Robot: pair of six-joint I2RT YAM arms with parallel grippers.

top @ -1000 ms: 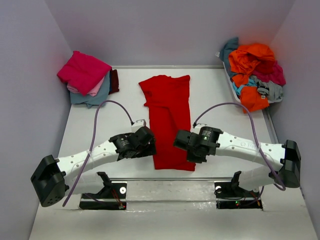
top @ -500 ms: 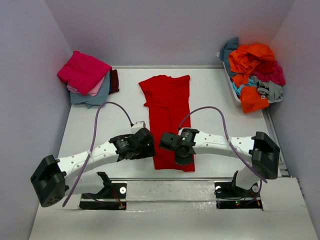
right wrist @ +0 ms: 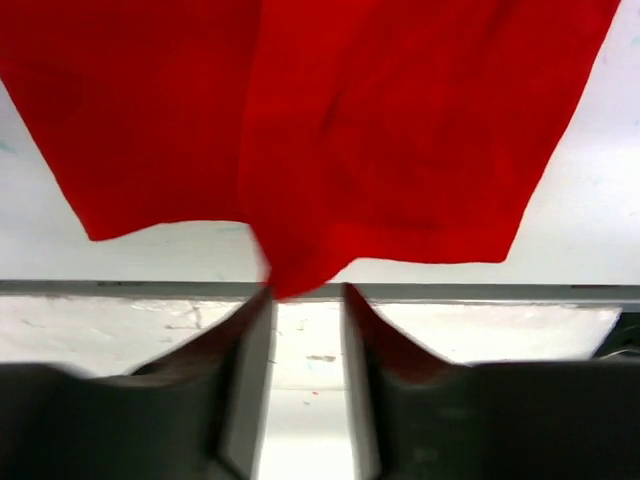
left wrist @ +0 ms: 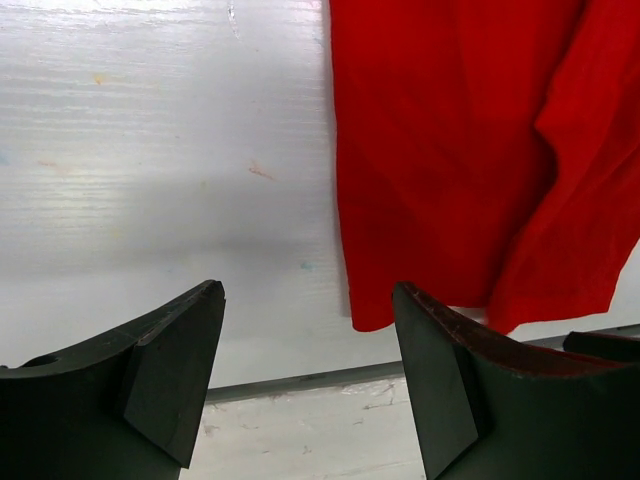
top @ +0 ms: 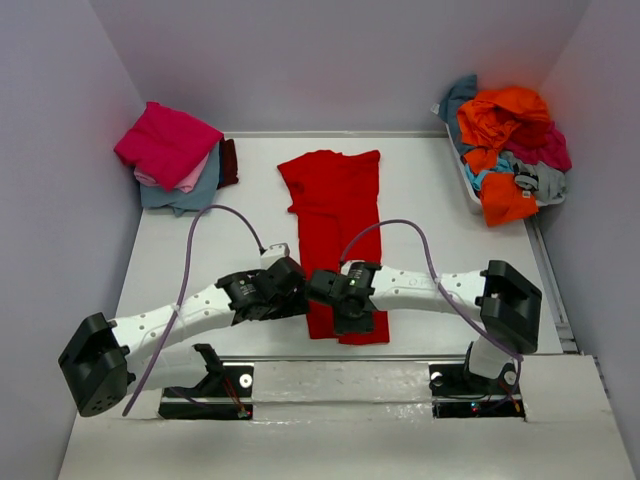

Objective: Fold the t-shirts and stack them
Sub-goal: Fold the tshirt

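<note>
R jaws moved left; straddle red tee [top: 335, 215] hem

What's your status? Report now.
Left gripper open, empty. Right gripper straddling hem of red t-shirt. Nothing blocking.

Robot laboratory, a closed test cell.
Plain grey-violet walls [top: 350, 60] close a white table [top: 430, 190] on three sides. The left arm [top: 170, 322] and the right arm [top: 430, 290], both white, are bolted to metal plates [top: 222, 380] at its near edge, with bare cables [top: 190, 255]. T-shirts [top: 505, 130] lie heaped in a bin [top: 466, 185].
</note>
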